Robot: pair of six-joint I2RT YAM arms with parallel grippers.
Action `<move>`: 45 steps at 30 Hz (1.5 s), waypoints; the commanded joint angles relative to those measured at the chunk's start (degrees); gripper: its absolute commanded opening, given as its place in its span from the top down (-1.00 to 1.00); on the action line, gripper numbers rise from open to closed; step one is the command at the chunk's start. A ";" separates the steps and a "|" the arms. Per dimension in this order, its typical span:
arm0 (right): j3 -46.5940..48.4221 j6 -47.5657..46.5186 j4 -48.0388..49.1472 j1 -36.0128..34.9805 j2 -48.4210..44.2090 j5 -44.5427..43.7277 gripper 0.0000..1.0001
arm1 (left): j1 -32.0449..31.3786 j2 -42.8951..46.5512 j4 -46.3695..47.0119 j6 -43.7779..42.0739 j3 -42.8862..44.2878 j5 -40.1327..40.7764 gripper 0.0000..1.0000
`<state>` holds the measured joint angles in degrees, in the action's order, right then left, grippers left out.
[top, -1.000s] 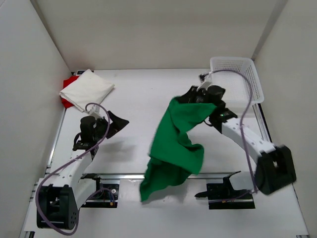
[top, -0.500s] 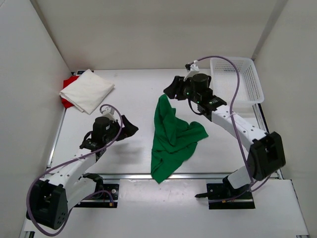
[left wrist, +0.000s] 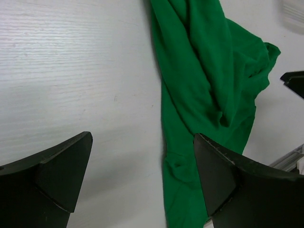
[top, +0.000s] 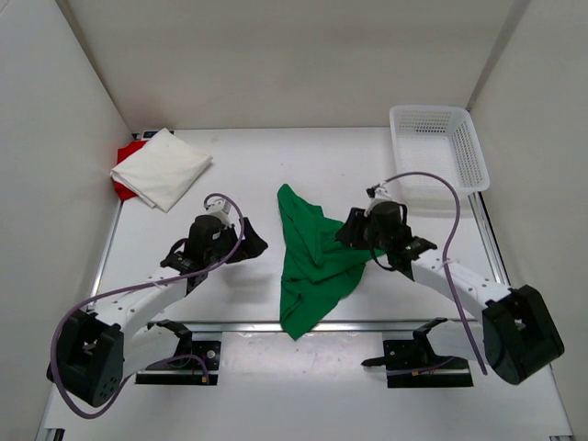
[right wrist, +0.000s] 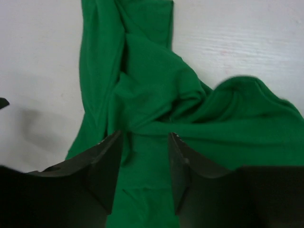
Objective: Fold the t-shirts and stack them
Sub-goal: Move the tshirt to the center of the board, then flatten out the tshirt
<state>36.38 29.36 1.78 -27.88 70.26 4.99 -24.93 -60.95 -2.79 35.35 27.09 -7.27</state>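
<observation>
White tabletop (top: 239,175), green t-shirt (top: 312,262) just beside wide left tool (left wrist: 142,140), beneath narrower-gaped, empty right tool (right wrist: 145,137)

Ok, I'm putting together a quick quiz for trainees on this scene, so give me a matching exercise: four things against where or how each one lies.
Things:
1. green t-shirt
2. white t-shirt
3. red t-shirt
4. mesh basket

Places or states:
A. far right corner
B. crumpled in the middle
C. folded, far left, lying on top
D. far left, mostly hidden under another shirt

Pairs: 1-B, 2-C, 3-D, 4-A
</observation>
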 commanded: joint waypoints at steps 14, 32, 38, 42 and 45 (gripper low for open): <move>-13.61 3.24 0.77 6.87 -17.43 -1.74 0.48 | -5.13 -7.77 2.08 0.59 7.97 2.26 -0.34; -18.27 5.00 0.06 14.25 -14.55 -4.91 0.00 | -18.56 -21.84 0.42 -3.09 21.23 10.68 -0.43; -19.24 5.61 0.94 15.75 -12.70 -4.28 0.00 | -25.07 -29.75 -2.40 -4.24 28.27 15.96 -0.59; -19.42 5.70 2.00 16.10 -10.06 -3.94 0.00 | -24.73 -34.32 -2.75 -4.50 30.82 16.85 -0.49; -19.51 5.96 3.32 16.54 -8.39 -3.76 0.00 | -24.99 -37.48 -5.38 -5.55 33.28 18.07 -0.45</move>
<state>17.30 34.63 1.56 -11.99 60.51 1.83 -50.04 -97.36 -5.21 31.27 57.17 7.68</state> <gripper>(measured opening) 0.499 0.731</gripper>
